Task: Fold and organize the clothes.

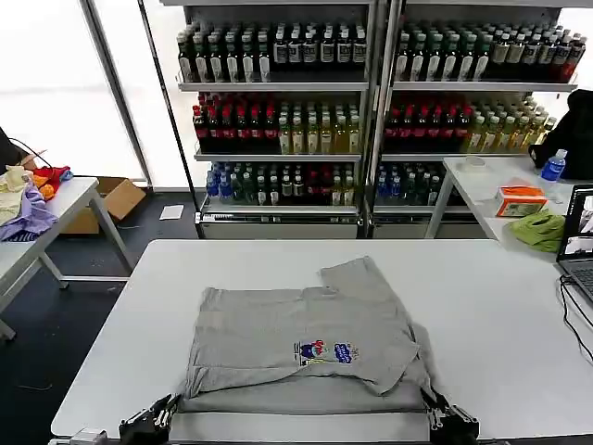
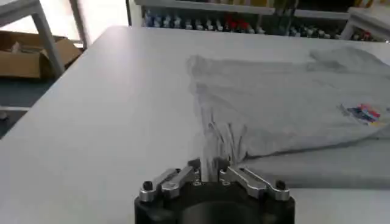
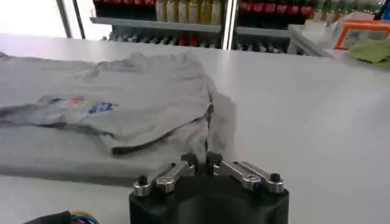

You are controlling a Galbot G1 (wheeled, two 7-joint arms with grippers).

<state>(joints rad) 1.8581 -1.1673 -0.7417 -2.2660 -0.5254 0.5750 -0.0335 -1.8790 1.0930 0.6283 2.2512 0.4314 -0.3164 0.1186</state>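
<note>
The left claw point(image 2: 208, 171) is clamped on the near left corner of the soft grey shirt point(image 1: 306, 338), the cloth bunched into ridges between its metal fingers. The right claw point(image 3: 203, 163) pinches the near right corner likewise. Beyond both, the shirt lies rumpled on the smooth white table point(image 1: 482, 306).

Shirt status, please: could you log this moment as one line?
left gripper: shut on shirt near-left corner | right gripper: shut on near-right corner | shirt: partly folded on table
</note>
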